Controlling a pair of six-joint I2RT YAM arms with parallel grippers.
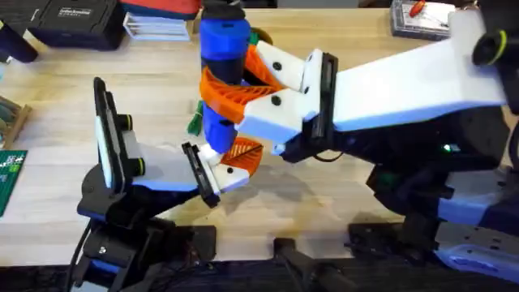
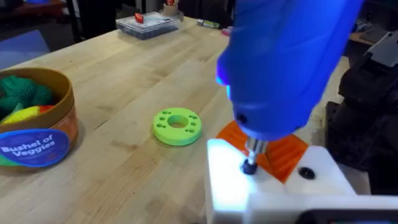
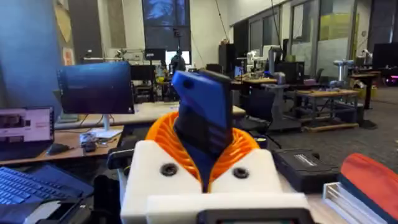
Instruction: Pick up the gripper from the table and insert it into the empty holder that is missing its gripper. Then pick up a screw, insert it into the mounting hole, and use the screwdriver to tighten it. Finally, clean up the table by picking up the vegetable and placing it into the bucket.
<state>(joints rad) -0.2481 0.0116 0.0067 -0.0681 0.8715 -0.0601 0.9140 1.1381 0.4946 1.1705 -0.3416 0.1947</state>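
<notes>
My right gripper (image 1: 237,81) is shut on the blue screwdriver (image 1: 222,45), which it holds upright between its orange ribbed pads (image 3: 245,144). The screwdriver's silver tip (image 2: 252,151) rests on a dark screw (image 2: 249,167) in the white block of the gripper part (image 2: 273,186). That part's orange ribbed tip (image 2: 287,154) shows just behind the screw. The part sits on the black holder (image 1: 199,173) of my left gripper (image 1: 233,161). A dark green vegetable (image 1: 195,120) lies on the table (image 1: 154,81) beside the screwdriver. The bucket (image 2: 38,127) stands apart with toy veggies inside.
A lime-green ring disc (image 2: 177,126) lies on the wood between the bucket and the left gripper. A clear box (image 2: 146,23) with a red item sits far back. Black cases (image 1: 73,23) and a green circuit board (image 1: 10,174) line the table's edges.
</notes>
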